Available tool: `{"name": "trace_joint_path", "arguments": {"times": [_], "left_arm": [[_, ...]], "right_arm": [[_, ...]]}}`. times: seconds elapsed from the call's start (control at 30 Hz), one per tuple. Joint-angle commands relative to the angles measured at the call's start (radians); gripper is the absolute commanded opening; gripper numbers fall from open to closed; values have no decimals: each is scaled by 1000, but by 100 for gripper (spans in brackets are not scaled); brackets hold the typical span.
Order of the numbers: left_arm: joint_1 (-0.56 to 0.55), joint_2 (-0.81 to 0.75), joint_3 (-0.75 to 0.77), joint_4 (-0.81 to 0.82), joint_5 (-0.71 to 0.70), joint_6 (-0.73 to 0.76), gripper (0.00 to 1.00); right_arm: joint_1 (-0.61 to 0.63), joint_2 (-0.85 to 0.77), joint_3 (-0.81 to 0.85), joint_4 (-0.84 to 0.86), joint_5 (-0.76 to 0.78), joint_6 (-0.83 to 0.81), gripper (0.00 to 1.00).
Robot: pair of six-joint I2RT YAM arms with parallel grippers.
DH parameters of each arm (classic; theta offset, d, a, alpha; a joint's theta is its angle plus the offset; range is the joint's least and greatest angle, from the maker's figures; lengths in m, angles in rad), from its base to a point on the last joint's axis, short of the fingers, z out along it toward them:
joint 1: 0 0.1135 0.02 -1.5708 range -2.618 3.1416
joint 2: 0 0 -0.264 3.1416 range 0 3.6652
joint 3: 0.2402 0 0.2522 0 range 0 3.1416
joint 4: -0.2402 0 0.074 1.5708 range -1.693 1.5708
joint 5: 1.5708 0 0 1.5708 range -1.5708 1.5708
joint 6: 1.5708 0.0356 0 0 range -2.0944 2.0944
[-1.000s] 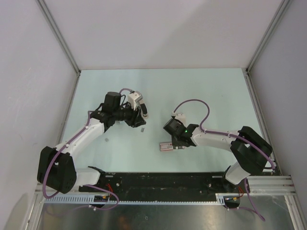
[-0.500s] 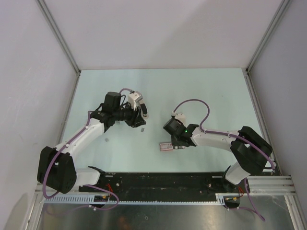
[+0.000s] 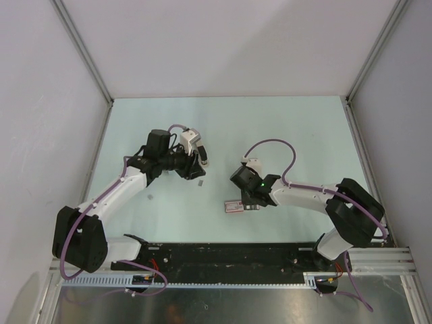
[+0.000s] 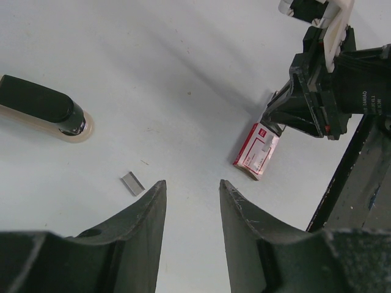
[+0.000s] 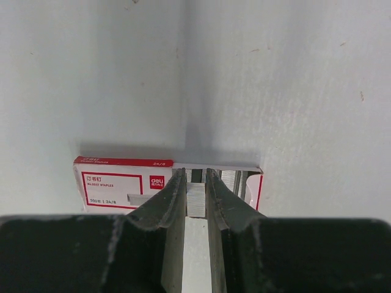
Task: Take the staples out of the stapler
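The stapler, dark on a beige base, lies on the table at the left of the left wrist view. A short grey staple strip lies by my left gripper's left fingertip, and it also shows in the top view. That gripper is open and empty, well above the table. My right gripper is shut on a ribbed grey staple strip at the open end of the red-and-white staple box. In the top view this gripper sits at the box.
A tiny grey bit lies on the table right of the left forearm. The box and the right gripper show at the upper right of the left wrist view. A black rail runs along the near edge.
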Motion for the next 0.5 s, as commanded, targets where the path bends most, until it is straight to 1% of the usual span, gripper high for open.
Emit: {"name": "trace_joint_path", "arguments": {"times": [0.0, 0.47], "left_arm": [[-8, -27, -6, 6, 41, 54, 45], [-9, -28, -10, 6, 44, 56, 45]], "right_arm": [[-16, -56, -5, 4, 38, -17, 19], [-20, -18, -6, 30, 24, -31, 19]]}}
